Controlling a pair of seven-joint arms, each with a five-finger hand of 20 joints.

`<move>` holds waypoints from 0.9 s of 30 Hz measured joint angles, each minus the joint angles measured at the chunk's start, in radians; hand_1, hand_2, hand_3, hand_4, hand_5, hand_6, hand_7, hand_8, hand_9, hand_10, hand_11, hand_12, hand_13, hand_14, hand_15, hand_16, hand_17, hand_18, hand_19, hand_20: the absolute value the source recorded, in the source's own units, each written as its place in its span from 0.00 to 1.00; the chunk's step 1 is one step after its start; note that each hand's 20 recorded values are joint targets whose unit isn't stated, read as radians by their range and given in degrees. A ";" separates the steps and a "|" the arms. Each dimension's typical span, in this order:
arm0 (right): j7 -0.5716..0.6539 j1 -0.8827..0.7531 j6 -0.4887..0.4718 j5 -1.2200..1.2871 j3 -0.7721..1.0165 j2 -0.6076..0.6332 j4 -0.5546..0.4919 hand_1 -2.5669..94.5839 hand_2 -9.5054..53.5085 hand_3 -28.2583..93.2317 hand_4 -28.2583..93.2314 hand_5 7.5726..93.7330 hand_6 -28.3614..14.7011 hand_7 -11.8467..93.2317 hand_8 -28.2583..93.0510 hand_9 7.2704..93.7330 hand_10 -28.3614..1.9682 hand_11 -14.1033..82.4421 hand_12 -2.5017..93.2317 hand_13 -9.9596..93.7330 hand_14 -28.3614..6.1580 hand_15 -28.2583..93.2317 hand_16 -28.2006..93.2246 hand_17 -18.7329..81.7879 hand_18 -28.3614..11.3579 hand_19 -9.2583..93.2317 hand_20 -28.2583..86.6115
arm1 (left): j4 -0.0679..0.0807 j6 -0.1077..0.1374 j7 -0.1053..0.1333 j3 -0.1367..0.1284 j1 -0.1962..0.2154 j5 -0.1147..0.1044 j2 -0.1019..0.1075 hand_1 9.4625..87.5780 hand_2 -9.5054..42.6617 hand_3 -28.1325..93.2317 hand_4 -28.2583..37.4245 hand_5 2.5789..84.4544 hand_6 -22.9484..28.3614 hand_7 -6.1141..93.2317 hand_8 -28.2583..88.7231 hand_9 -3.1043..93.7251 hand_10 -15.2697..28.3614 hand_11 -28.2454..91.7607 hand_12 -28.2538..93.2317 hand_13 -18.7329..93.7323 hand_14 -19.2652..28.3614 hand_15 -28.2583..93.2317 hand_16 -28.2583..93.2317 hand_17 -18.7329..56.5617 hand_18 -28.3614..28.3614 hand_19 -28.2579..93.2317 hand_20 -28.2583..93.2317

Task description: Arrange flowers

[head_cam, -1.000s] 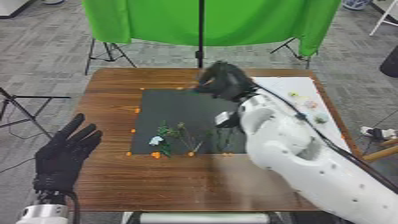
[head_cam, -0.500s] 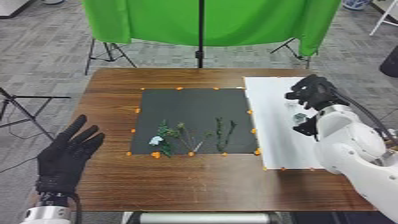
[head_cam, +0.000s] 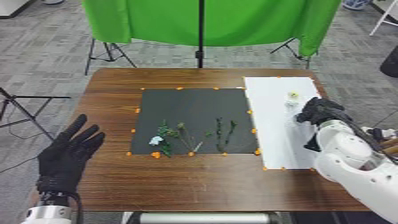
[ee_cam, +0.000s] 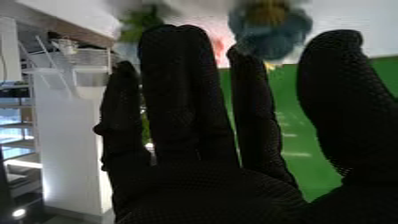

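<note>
The right robot hand (head_cam: 324, 112) is over the right-hand part of a white sheet (head_cam: 274, 135), its fingers straight and the thumb standing apart from them. In the right wrist view, a blue flower (ee_cam: 269, 30) is near its fingertips, towards the thumb side; whether they touch I can't tell. A blurred green bloom (ee_cam: 142, 20), probably another flower, is by the fingertips farther from the thumb. In the head view, a yellow flower (head_cam: 293, 94) lies on the sheet beyond the right robot hand and a little to its left.

The left robot hand (head_cam: 64, 157) is open and empty, fingers spread, at the counter's (head_cam: 191, 185) left edge. Between the two hands is a dark mat (head_cam: 182, 107). On it, a pale blue flower (head_cam: 156, 140) lies nearest the left robot hand, then some thin stems (head_cam: 184, 135), then two green sprigs (head_cam: 219, 131) closer to the right robot hand.
</note>
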 measured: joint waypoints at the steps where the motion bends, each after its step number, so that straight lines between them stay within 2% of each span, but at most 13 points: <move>1: 0.001 0.008 0.000 -0.001 -0.010 -0.002 0.006 0.39 0.00 0.89 0.00 0.59 0.75 0.27 0.12 0.68 0.49 0.41 0.18 0.67 0.49 0.77 0.34 0.39 0.05 0.80 0.63 | 0.000 0.000 -0.001 0.000 -0.001 0.001 -0.001 0.13 0.28 0.91 0.00 0.42 0.59 0.17 0.16 0.40 0.80 0.41 0.31 0.38 1.00 0.64 0.16 0.11 0.97 0.67 0.29; 3: 0.001 0.027 0.000 -0.005 -0.031 -0.006 0.017 0.41 0.00 0.88 0.00 0.61 0.76 0.27 0.12 0.69 0.51 0.41 0.18 0.68 0.51 0.76 0.34 0.40 0.06 0.80 0.63 | 0.000 0.000 -0.007 0.000 -0.003 0.002 -0.005 0.13 0.28 0.91 0.00 0.42 0.59 0.17 0.16 0.40 0.80 0.41 0.31 0.38 1.00 0.64 0.16 0.11 0.97 0.67 0.29; 5: 0.000 0.051 -0.005 -0.020 -0.063 -0.009 0.029 0.46 0.00 0.86 0.00 0.68 0.78 0.27 0.14 0.75 0.57 0.41 0.19 0.71 0.55 0.75 0.35 0.41 0.07 0.81 0.63 | 0.000 -0.001 -0.014 -0.003 -0.003 0.006 -0.011 0.14 0.28 0.91 0.00 0.42 0.59 0.17 0.16 0.40 0.80 0.41 0.31 0.38 1.00 0.64 0.16 0.11 0.97 0.67 0.29; 8: 0.000 0.093 -0.015 -0.068 -0.128 -0.012 0.046 0.56 0.00 0.80 0.00 0.83 0.76 0.28 0.21 0.92 0.70 0.29 0.34 0.78 0.68 0.72 0.43 0.44 0.13 0.83 0.64 | 0.000 -0.001 -0.022 -0.005 -0.004 0.010 -0.019 0.14 0.28 0.91 0.00 0.42 0.59 0.17 0.16 0.40 0.80 0.41 0.31 0.38 1.00 0.64 0.16 0.11 0.97 0.67 0.29; 10: 0.001 0.119 -0.016 -0.108 -0.169 -0.014 0.055 0.61 0.00 0.78 0.00 0.90 0.76 0.29 0.23 0.99 0.76 0.30 0.38 0.83 0.73 0.72 0.46 0.47 0.18 0.86 0.64 | 0.000 -0.001 -0.022 -0.005 -0.005 0.010 -0.020 0.14 0.28 0.91 0.00 0.42 0.59 0.17 0.16 0.40 0.80 0.41 0.31 0.38 1.00 0.64 0.16 0.11 0.97 0.67 0.29; 14: 0.000 0.121 0.002 -0.171 -0.179 -0.021 0.059 0.62 0.00 0.78 0.00 0.92 0.73 0.28 0.24 1.00 0.78 0.33 0.37 0.85 0.73 0.73 0.46 0.48 0.20 0.88 0.64 | 0.001 -0.001 -0.020 -0.004 -0.005 0.008 -0.019 0.14 0.29 0.91 0.00 0.42 0.59 0.17 0.16 0.40 0.80 0.41 0.31 0.38 1.00 0.64 0.16 0.11 0.97 0.67 0.29; 16: -0.001 0.082 0.019 -0.180 -0.128 -0.028 0.048 0.62 0.00 0.79 0.00 0.93 0.73 0.28 0.24 1.00 0.77 0.33 0.37 0.85 0.73 0.73 0.46 0.48 0.20 0.88 0.64 | 0.001 -0.001 -0.020 -0.004 -0.005 0.008 -0.019 0.13 0.28 0.91 0.00 0.42 0.59 0.17 0.16 0.40 0.80 0.41 0.31 0.38 1.00 0.64 0.16 0.11 0.97 0.67 0.29; 20: -0.002 -0.030 0.063 -0.198 0.002 -0.031 -0.023 0.62 0.00 0.80 0.00 0.93 0.72 0.27 0.24 1.00 0.76 0.35 0.36 0.86 0.71 0.73 0.46 0.48 0.20 0.89 0.64 | 0.000 -0.001 -0.020 -0.012 0.000 0.008 -0.019 0.13 0.29 0.90 0.00 0.42 0.59 0.17 0.16 0.40 0.80 0.41 0.31 0.38 1.00 0.64 0.16 0.11 0.97 0.67 0.30; 27: -0.029 -0.008 0.130 -0.232 -0.048 -0.034 -0.139 0.62 0.00 0.81 0.00 0.94 0.71 0.27 0.25 1.00 0.75 0.35 0.36 0.86 0.71 0.73 0.46 0.48 0.20 0.89 0.63 | -0.003 -0.001 -0.023 -0.030 0.015 0.010 -0.024 0.12 0.29 0.91 0.00 0.42 0.59 0.17 0.16 0.40 0.80 0.41 0.31 0.38 1.00 0.64 0.16 0.11 0.97 0.67 0.30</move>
